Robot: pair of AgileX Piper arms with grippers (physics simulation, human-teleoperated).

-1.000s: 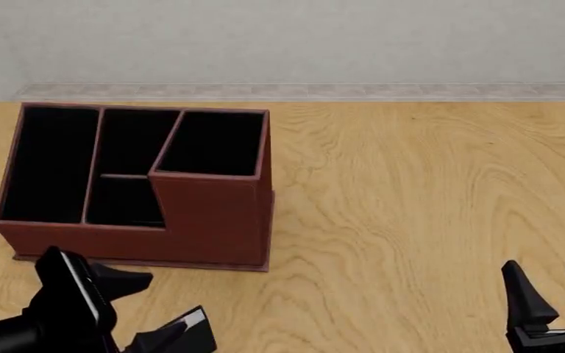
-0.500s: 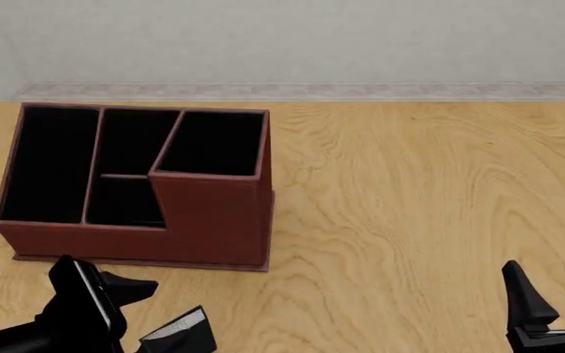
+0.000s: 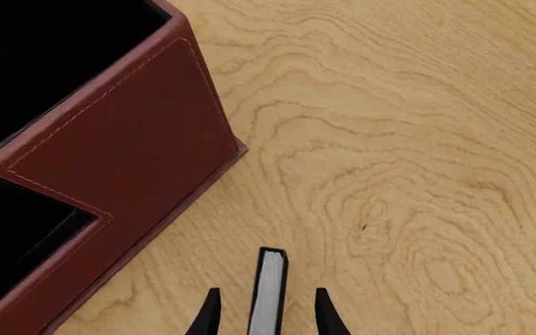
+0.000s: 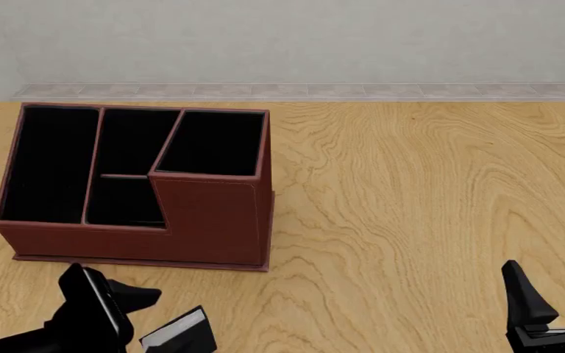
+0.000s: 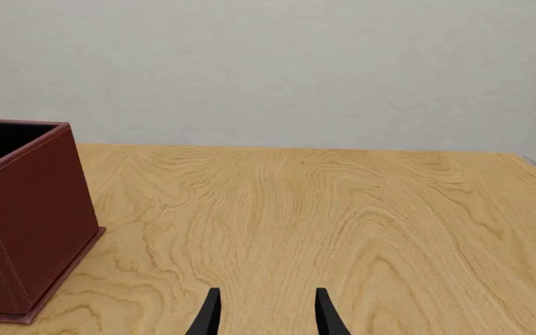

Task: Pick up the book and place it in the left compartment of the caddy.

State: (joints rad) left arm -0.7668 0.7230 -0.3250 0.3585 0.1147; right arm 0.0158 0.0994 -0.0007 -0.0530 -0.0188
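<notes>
The book [image 3: 270, 296] stands on its edge on the table, white page edges up, just in front of the caddy [image 4: 214, 220]. My left gripper [image 3: 267, 292] is open and straddles the book, with a gap showing on each side. In the front view the book [image 4: 176, 329] and left gripper [image 4: 170, 312] sit at the bottom left, near the table's front edge. The left compartment [image 4: 47, 165] is the long black slot on the caddy's left side. My right gripper [image 4: 547, 263] is open with nothing in it at the bottom right.
The caddy's taller square section [image 3: 128, 139] rises close to the left gripper, on the side toward the wall. From the right wrist view a corner of the caddy [image 5: 26, 209] shows far off to one side. Bare wooden tabletop [image 4: 410, 206] stretches between the two arms.
The left arm has sunk lower and drawn slightly toward the near edge. The book has stayed almost where it was. The right arm has not moved.
</notes>
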